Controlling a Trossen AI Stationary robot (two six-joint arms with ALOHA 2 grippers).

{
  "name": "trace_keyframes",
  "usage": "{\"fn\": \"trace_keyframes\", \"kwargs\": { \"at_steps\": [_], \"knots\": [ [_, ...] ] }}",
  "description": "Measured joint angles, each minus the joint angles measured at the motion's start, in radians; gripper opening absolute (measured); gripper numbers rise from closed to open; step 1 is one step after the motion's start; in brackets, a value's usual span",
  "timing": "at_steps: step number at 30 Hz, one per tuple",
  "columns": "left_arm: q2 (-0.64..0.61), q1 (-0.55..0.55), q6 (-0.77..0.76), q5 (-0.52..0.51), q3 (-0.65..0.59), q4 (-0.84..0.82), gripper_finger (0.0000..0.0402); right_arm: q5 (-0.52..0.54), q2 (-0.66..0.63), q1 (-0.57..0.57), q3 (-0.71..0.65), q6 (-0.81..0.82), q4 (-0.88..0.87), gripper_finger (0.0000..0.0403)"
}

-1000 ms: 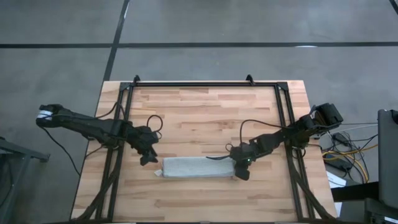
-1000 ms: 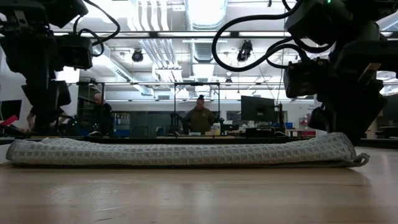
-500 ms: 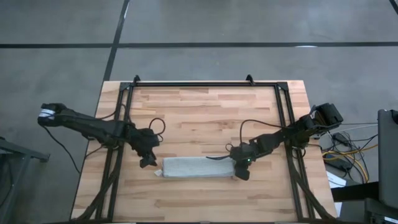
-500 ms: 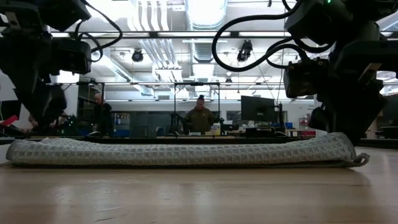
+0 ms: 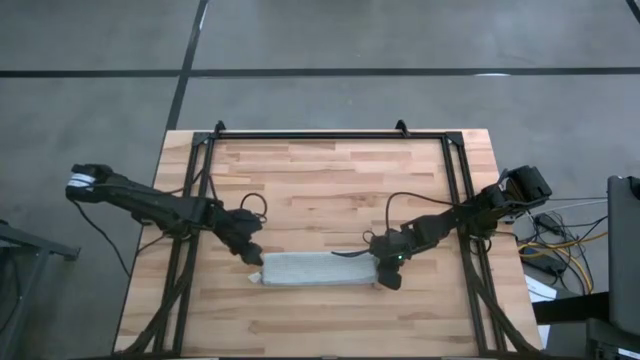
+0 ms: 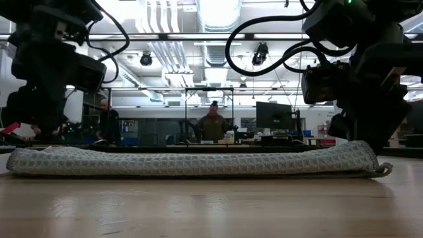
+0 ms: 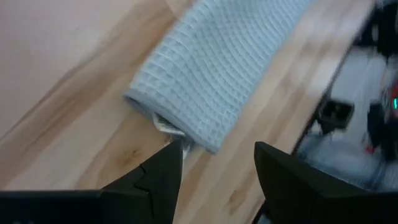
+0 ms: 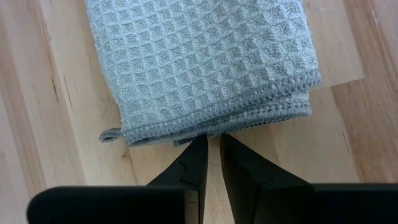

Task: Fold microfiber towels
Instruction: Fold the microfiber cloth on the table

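The grey-green towel [image 5: 320, 270] lies folded into a long narrow strip on the wooden table, running left to right near the near edge; it also shows in the low view [image 6: 192, 160]. A small white tag [image 7: 165, 124] sticks out at its left end. My left gripper [image 5: 252, 256] is open just over that left end [image 7: 186, 106], one finger beside the tag. My right gripper [image 5: 388, 277] is shut at the strip's right end [image 8: 211, 121], which sits slightly higher than the rest in the low view [image 6: 357, 153]. My right gripper's shut fingertips [image 8: 200, 144] meet the stitched hem [image 8: 214, 124] at the towel's right end, coming from the right and slanting down. I cannot tell whether they hold any cloth. The towel lies on the table.
A black frame [image 5: 320, 135] runs along the table's far, left and right edges. Bare wood [image 5: 320, 190] lies between the towel and the far edge. People [image 6: 213, 125] stand in the room far behind the table.
My left gripper has moved toward the table's right and near edge, closing in on the towel's left end. The towel has not moved.
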Motion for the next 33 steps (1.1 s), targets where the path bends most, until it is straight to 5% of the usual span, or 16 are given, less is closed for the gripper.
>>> {"fn": "trace_keyframes", "kwargs": {
  "at_steps": [20, 33],
  "knots": [
    [0.007, -0.093, -0.466, -0.109, 0.0, 0.004, 0.0202, 0.0, 0.0, 0.0, 0.0, -0.012, 0.0, 0.0043],
    [0.074, -0.13, -0.591, -0.156, 0.0, 0.014, 0.0202, 0.0, 0.0, 0.0, 0.0, -0.012, 0.0, 0.0043]
  ]
}}
